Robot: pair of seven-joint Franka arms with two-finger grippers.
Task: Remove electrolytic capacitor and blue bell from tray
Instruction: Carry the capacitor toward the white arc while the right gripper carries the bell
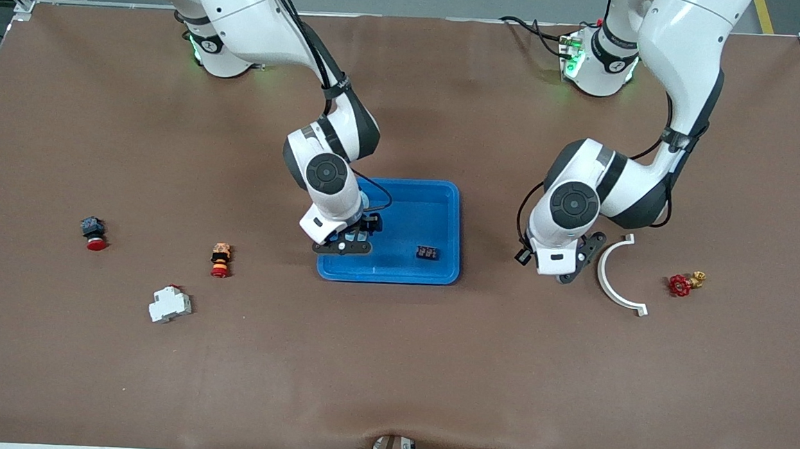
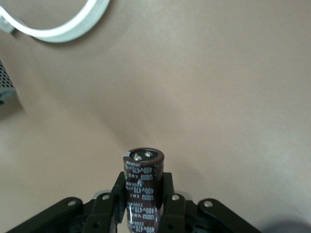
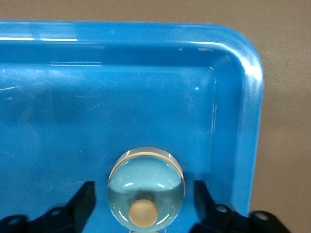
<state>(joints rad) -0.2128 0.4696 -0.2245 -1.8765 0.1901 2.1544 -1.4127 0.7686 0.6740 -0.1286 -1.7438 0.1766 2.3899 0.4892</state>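
Right wrist view shows the right gripper [image 3: 146, 194] down in the blue tray [image 3: 248, 73]. Its two fingers [image 3: 85, 196] stand apart, one on each side of the shiny round bell [image 3: 146, 187], and do not touch it. The bell sits on the tray floor near a corner. From the front view you cannot see the bell, because the right gripper [image 1: 345, 242] hides it. That view does show a small black block [image 1: 427, 252] in the tray too.

Left wrist view shows the left gripper [image 2: 143, 204] squeezed tight on a brown capacitor [image 2: 142, 187], which stands up between the fingers. The capacitor is over the bare brown table [image 2: 218, 97]. The front view hides it under the left gripper [image 1: 567, 266], just beside a white curved piece [image 1: 612, 276] and near a red valve [image 1: 681, 283].
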